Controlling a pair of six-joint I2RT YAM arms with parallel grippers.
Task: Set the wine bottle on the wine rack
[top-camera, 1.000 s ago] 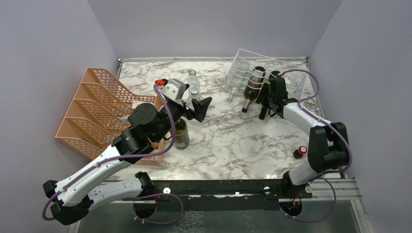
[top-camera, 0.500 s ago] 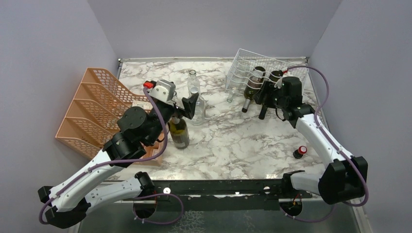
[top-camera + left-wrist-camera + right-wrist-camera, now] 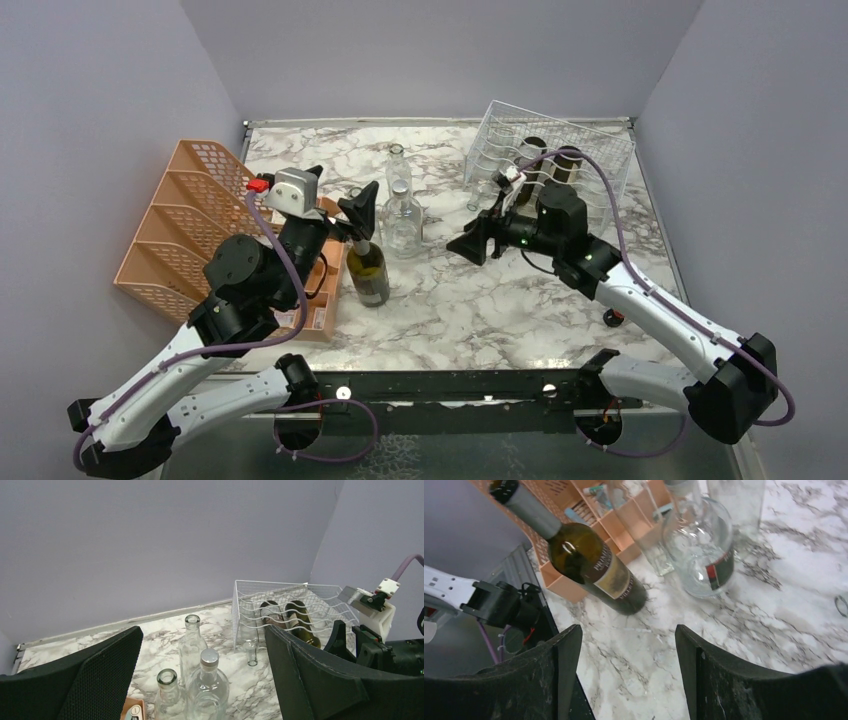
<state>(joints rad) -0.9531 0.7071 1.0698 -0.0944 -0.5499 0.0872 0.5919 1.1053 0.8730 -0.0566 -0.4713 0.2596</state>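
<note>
The white wire wine rack (image 3: 600,145) stands at the back right, and two dark bottles (image 3: 566,160) lie in its cradles (image 3: 300,622). A dark green wine bottle (image 3: 369,274) with a label stands upright left of centre (image 3: 596,567). My left gripper (image 3: 338,196) hovers open and empty just above and behind this bottle, facing the clear bottles (image 3: 202,630). Over the middle of the table my right gripper (image 3: 478,236) is open with nothing between its fingers, pointing left at the standing bottle (image 3: 628,630).
Clear glass bottles, one of them round and capped (image 3: 402,222), cluster behind the standing bottle. An orange mesh organizer (image 3: 190,225) and a small orange tray (image 3: 325,295) fill the left side. A red-capped item (image 3: 620,312) lies near the right arm.
My right gripper has left the bottles at the rack and swung left and forward to the table's middle. My left gripper has drawn back to the left, away from the clear bottles.
</note>
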